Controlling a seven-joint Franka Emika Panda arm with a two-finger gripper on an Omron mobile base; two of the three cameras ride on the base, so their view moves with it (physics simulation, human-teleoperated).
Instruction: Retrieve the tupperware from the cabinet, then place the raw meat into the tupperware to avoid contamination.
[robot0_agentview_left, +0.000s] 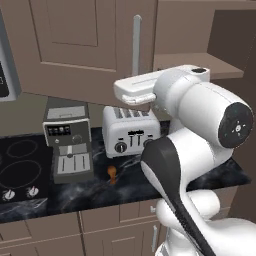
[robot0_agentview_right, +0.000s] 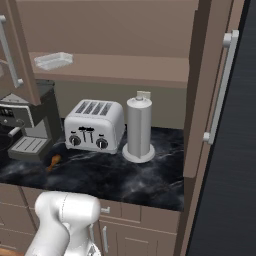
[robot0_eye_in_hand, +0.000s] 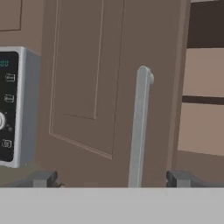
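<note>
Two fingers (robot0_eye_in_hand: 43, 178) stand wide apart, the cabinet (robot0_eye_in_hand: 87, 87) door's silver handle (robot0_eye_in_hand: 139, 127) straight ahead between them.

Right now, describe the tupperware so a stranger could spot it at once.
Look into the open brown wall cabinet above the dark marble counter. On its plain inner shelf, far left, lies the tupperware: a small, shallow, pale rectangular container, alone there, much smaller than the toaster below.
</note>
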